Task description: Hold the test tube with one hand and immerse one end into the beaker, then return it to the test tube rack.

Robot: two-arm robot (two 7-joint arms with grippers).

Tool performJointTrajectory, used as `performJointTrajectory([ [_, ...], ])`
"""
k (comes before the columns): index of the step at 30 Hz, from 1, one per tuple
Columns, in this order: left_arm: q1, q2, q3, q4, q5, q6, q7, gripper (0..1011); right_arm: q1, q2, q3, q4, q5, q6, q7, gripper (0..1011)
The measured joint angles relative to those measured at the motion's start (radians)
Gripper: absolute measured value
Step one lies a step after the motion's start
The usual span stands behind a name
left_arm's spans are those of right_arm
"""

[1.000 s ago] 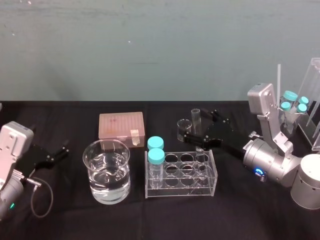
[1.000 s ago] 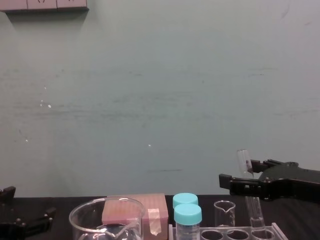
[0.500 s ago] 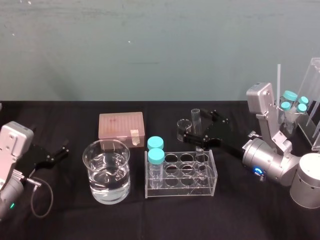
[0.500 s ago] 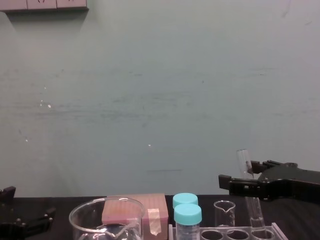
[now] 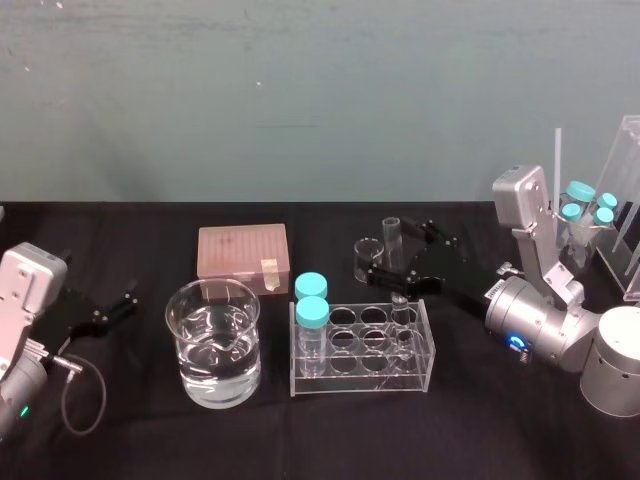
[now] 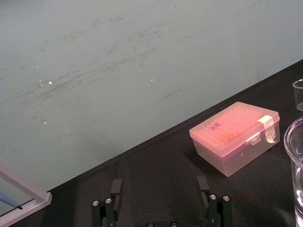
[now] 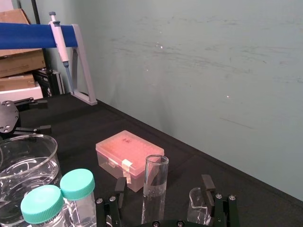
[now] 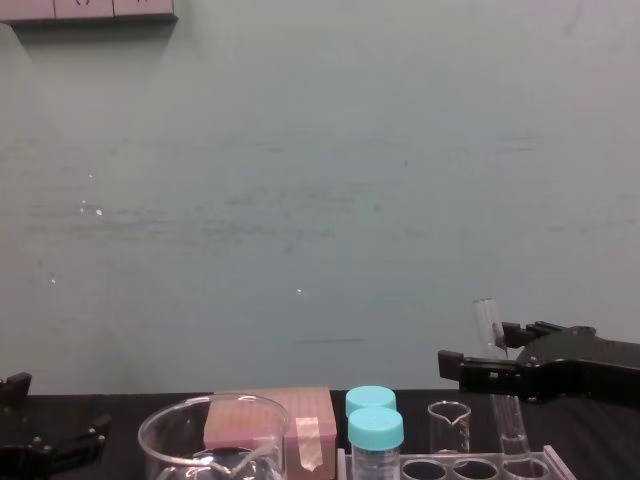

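The test tube [image 5: 395, 262] stands upright in a back right hole of the clear test tube rack [image 5: 360, 380]. My right gripper [image 5: 400, 252], the hand with the silver wrist and blue ring, is open around the tube's upper part. In the right wrist view the test tube [image 7: 155, 189] has a gap to the fingers [image 7: 207, 184] on each side. The chest view shows the test tube [image 8: 497, 380] rising past the right gripper [image 8: 490, 352]. The wide beaker [image 5: 214, 340], part full of clear liquid, stands left of the rack. My left gripper [image 5: 125, 300] rests open at the far left.
A pink tip box [image 5: 243, 250] lies behind the beaker. Two teal-capped vials [image 5: 311, 300] stand in the rack's left end. A small beaker [image 5: 368, 250] is behind the rack. A clear stand [image 5: 625, 200] with more vials is at the far right.
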State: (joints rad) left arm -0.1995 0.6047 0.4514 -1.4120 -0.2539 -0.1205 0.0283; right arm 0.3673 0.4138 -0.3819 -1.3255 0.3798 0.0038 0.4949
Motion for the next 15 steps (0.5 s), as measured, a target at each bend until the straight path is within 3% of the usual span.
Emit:
performJointTrajectory([
  [15, 0.000, 0.000, 0.000, 0.000, 0.000, 0.000, 0.000, 1000, 0.000, 0.000, 0.000, 0.000, 0.001, -0.001, -0.001, 1002],
])
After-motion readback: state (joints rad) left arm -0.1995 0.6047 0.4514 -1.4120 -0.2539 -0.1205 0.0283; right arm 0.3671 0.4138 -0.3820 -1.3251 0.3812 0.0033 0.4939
